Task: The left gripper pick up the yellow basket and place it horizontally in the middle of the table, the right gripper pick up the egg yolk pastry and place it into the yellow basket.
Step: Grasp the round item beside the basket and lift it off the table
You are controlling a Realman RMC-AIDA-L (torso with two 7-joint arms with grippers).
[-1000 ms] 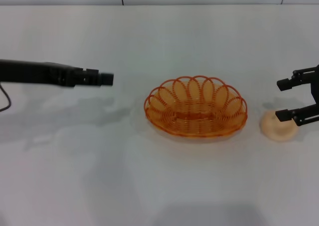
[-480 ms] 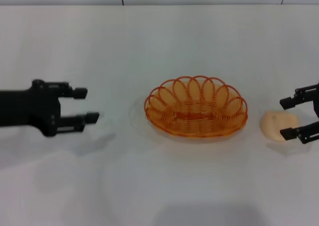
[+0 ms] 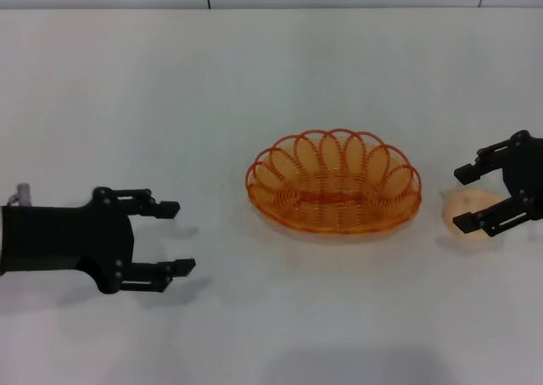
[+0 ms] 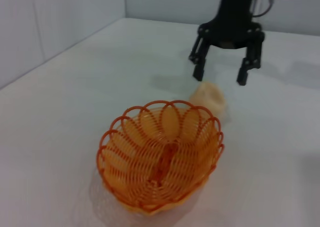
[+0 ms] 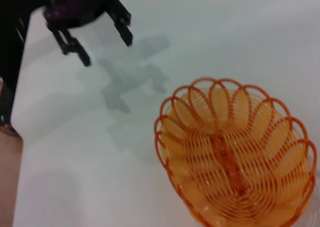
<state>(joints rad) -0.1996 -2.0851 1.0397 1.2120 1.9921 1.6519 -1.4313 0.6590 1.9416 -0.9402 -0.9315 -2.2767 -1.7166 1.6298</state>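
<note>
The left gripper [image 3: 172,237] hangs spread and empty, the yellow basket [image 3: 333,192] well off beyond its fingertips. Past the basket, the right gripper [image 3: 469,197] straddles the egg yolk pastry [image 3: 472,213], fingers apart. The pastry looks soft, crumbly; clasp its sides gently.

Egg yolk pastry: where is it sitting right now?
In the head view the egg yolk pastry lies on the table, just off the right end of the yellow basket, with the right gripper poised over it, jaws open.
</note>
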